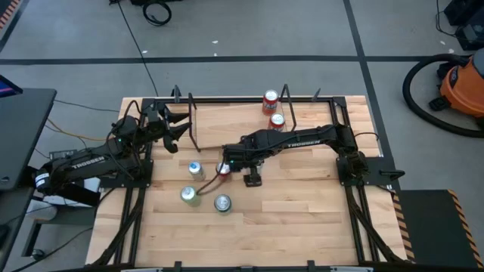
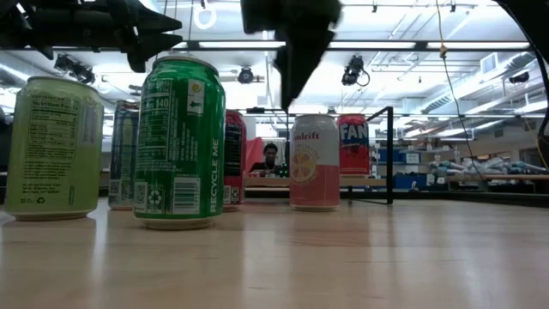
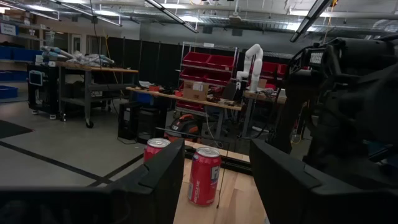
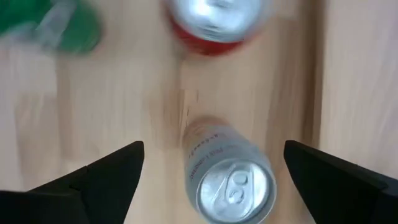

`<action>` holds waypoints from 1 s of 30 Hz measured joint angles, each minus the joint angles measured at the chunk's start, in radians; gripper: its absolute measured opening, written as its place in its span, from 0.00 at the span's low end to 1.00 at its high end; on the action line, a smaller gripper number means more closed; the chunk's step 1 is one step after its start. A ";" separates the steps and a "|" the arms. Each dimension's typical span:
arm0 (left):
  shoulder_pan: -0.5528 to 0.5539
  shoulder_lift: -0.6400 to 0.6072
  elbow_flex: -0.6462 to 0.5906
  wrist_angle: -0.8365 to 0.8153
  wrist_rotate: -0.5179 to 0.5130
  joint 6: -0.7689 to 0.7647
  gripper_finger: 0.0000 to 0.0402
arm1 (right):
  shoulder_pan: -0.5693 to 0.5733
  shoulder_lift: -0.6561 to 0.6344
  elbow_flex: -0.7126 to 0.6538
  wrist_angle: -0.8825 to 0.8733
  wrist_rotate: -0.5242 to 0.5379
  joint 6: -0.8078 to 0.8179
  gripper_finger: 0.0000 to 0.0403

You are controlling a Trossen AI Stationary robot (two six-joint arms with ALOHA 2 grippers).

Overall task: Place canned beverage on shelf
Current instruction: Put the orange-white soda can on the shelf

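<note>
1. High view shows two red cans on the plywood shelf; left gripper waits, fingers apart, empty.
2. Right wrist view shows right gripper fingers spread above a white can on the bench.

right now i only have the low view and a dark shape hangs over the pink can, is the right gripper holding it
observer: no, the right gripper is wide open above the pink can, both fingers clear of it.
operator: ok how many cans are on the shelf, i can make out one
observer: two red cans, both near the right end of the shelf.
operator: and the left arm
observer: the left gripper hangs by the shelf's left end, open and holding nothing.
</note>
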 joint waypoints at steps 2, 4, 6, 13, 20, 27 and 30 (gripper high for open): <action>0.000 0.000 0.000 0.000 0.000 0.000 0.48 | -0.013 0.000 -0.002 -0.015 0.000 0.154 0.97; 0.000 0.000 0.000 0.000 0.000 -0.001 0.48 | -0.024 0.000 -0.019 -0.015 0.000 0.245 0.97; 0.000 0.000 0.000 0.000 0.000 -0.005 0.48 | -0.031 0.000 -0.040 -0.024 0.015 0.288 0.97; 0.000 0.000 0.000 -0.005 0.000 -0.007 0.48 | -0.034 0.000 -0.151 0.015 0.024 0.314 0.96; 0.000 0.000 0.000 -0.004 0.000 -0.007 0.48 | -0.037 0.000 -0.191 0.065 -0.038 0.235 0.90; 0.000 0.000 0.000 -0.004 0.000 -0.007 0.48 | -0.071 -0.006 -0.217 0.101 -0.092 0.188 0.78; 0.000 0.000 0.000 -0.005 0.000 -0.007 0.48 | -0.086 0.000 -0.187 0.074 -0.102 0.129 0.78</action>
